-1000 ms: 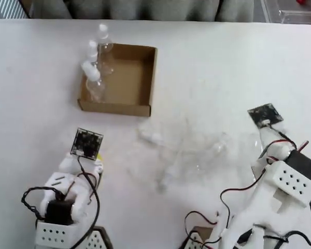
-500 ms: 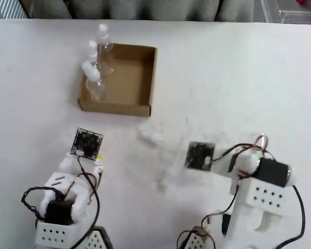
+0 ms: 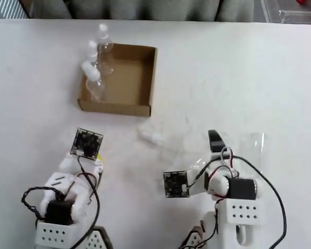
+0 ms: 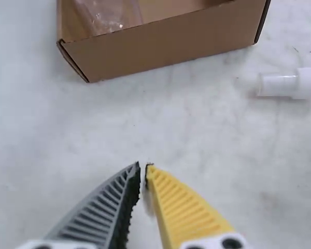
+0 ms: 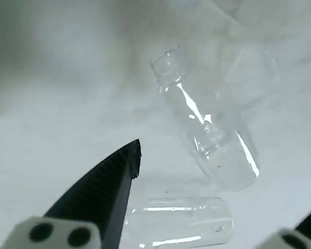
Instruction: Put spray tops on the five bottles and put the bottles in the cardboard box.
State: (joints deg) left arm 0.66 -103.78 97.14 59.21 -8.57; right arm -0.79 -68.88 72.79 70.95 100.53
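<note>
Left gripper (image 4: 143, 171) is closed and empty, its grey and yellow tips all but touching. It hangs over the bare table (image 4: 212, 150), just short of the box (image 4: 166, 39) front wall. In the high view the left arm (image 3: 62, 199) sits in the lower left of the frame and the box is upper left of centre. Three capped bottles (image 3: 93, 78) stand upright in a row along the box's left wall. The farthest one's top shows past the back rim, so I can't tell whether that one is inside or just behind. The left wrist view shows clear plastic inside the box's near corner. One loose spray top (image 3: 149, 136) lies on its side on the table, just below the box's lower right corner in the high view and not touching it. The right arm (image 3: 233, 189) is at lower centre-right of the frame. Right gripper (image 5: 225, 176) is wide open and holds nothing; its black finger (image 5: 103, 187) is plain to see, while the other is just a sliver at the frame edge. Two uncapped clear bottles lie flat on the table by it. The near bottle (image 5: 179, 225) lies between the fingers, closer to the black one. The far bottle (image 5: 210, 129) lies just beyond it with its open neck pointing away from the gripper. Those two are close together, but contact between them is unclear.
</note>
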